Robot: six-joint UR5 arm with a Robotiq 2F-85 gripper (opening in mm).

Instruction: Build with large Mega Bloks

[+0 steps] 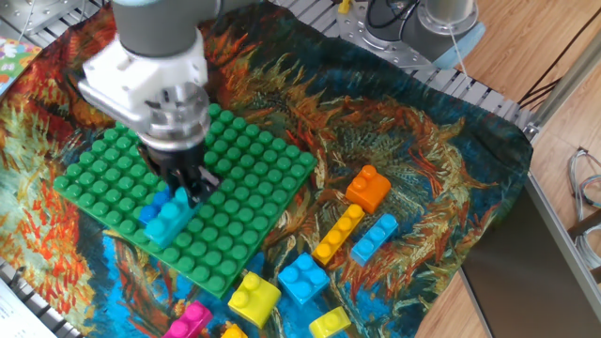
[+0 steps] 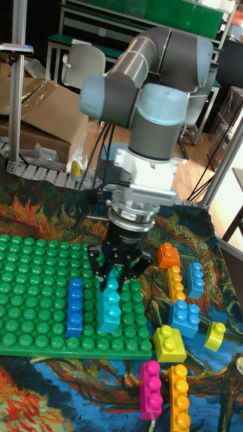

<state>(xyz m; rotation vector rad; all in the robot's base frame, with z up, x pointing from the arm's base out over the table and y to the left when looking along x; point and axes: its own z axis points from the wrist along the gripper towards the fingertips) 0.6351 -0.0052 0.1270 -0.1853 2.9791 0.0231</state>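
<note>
My gripper (image 1: 185,191) (image 2: 120,268) is shut on the far end of a long light blue Mega Blok (image 1: 166,220) (image 2: 110,302). This brick hangs in the air above the green studded plate (image 1: 254,169) (image 2: 34,283), close beside a long blue brick (image 1: 148,214) (image 2: 75,307) that stands on the plate. In the fixed view the gripper body hides much of the blue brick. Loose bricks lie on the cloth to the right of the plate.
On the patterned cloth lie an orange brick (image 1: 367,188) (image 2: 168,256), a long yellow one (image 1: 338,233) (image 2: 177,283), a light blue one (image 1: 374,238) (image 2: 196,279), a blue square (image 1: 302,278) (image 2: 183,317), yellow bricks (image 1: 254,297) (image 2: 169,343), a pink one (image 1: 188,321) (image 2: 150,388) and a long orange one (image 2: 179,397).
</note>
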